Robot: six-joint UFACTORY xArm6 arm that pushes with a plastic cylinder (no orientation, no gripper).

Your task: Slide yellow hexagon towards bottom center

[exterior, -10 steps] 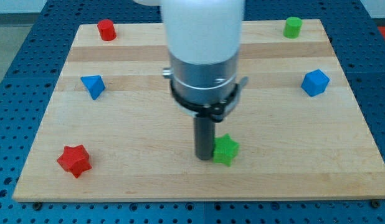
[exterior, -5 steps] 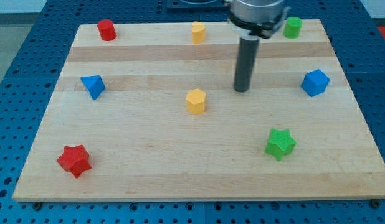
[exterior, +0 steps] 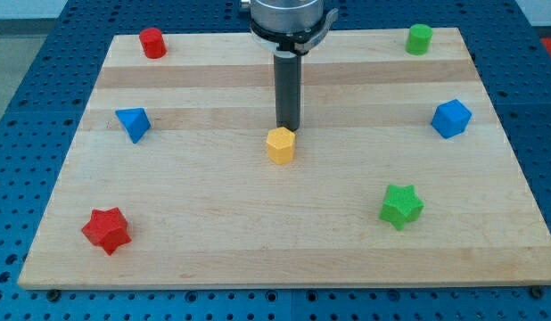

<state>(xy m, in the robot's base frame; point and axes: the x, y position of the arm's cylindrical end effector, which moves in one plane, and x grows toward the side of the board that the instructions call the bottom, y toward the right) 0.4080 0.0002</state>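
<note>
Yellow hexagon [exterior: 280, 144] near centre of wooden worktop [exterior: 213, 223]. My tip [exterior: 287, 126] just above it toward view's top, touching or nearly so. Tool is bare rod, holds nothing.

Arm housing [exterior: 289, 18] above the yellow hexagon [exterior: 280, 144] is cut off by the view's top edge, so only its lower collar shows. Rod hides a strip of board [exterior: 489, 223] right behind the hexagon; can't tell if my tip [exterior: 287, 126] touches it or sits just beside.
</note>
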